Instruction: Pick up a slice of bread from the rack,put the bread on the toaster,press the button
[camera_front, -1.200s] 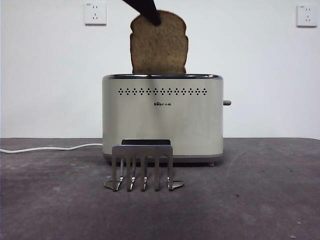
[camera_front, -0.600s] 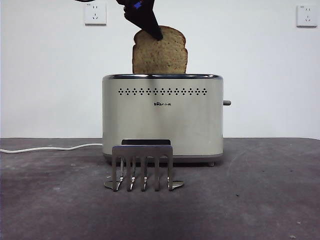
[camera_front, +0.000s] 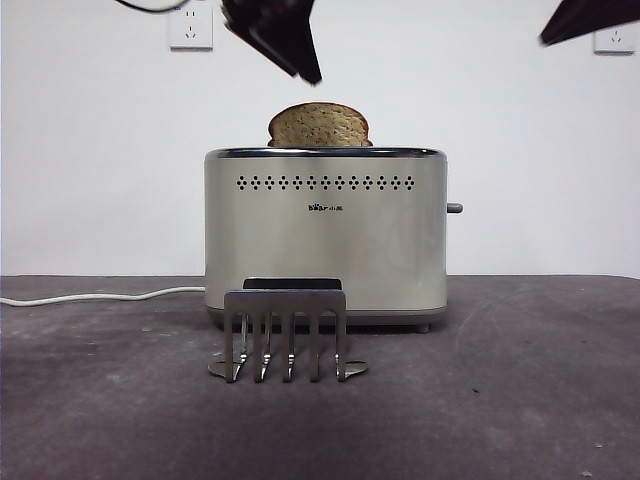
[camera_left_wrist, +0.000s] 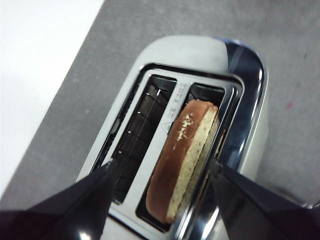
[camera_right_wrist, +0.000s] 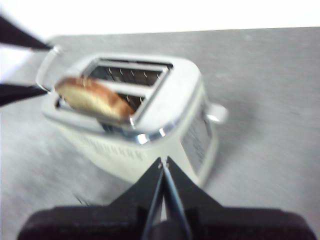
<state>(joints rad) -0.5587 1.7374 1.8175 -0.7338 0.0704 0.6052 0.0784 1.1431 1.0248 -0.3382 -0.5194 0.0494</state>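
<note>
Left hand (camera_left_wrist: 160, 172): jaws spread wide and empty, above the toaster (camera_front: 325, 235), apart from the slice of bread (camera_left_wrist: 187, 157).
Right hand (camera_right_wrist: 164, 167): jaws closed together, holding nothing, above the bench (camera_front: 520, 400) on the button (camera_front: 455, 208) side of the toaster.
Slice of bread: in one slot of the toaster; front view shows only its domed top over the chrome rim.
Left wrist view only: second slot beside the bread is empty.
Front view only: rack (camera_front: 286, 335) with no bread, in front of the toaster.
Button: on the side of the toaster, apart from both hands.
</note>
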